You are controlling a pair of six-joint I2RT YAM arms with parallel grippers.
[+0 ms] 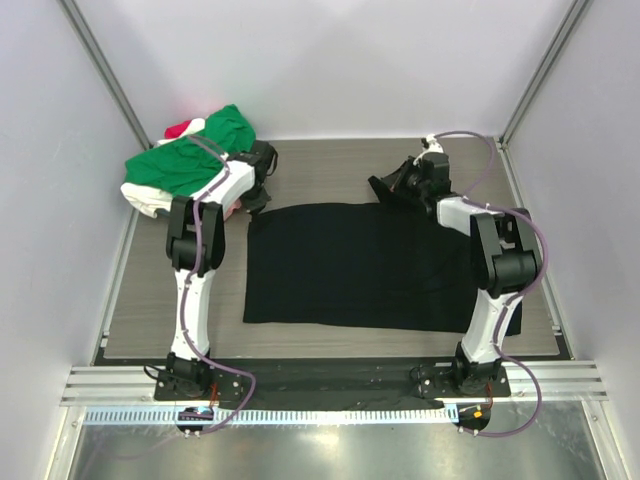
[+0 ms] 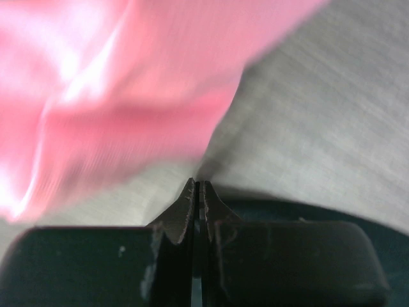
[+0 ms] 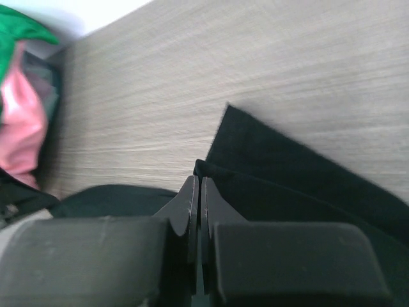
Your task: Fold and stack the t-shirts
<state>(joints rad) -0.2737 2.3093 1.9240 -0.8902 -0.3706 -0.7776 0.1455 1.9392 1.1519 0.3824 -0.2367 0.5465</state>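
T-shirt in black point(image 1: 350, 265) flat on table point(image 1: 330, 160); green t-shirt point(image 1: 190, 155) bunched far left.

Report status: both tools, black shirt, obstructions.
Both shut: left tool at far-left corner of black t-shirt, hold unclear; right tool pinching its far edge. Green-topped shirt pile close beside left tool.

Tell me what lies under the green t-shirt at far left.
Under the green t-shirt, white cloth pokes out at the near edge, red cloth at the far edge, pink cloth below it in the right wrist view. How they lie beneath is covered.
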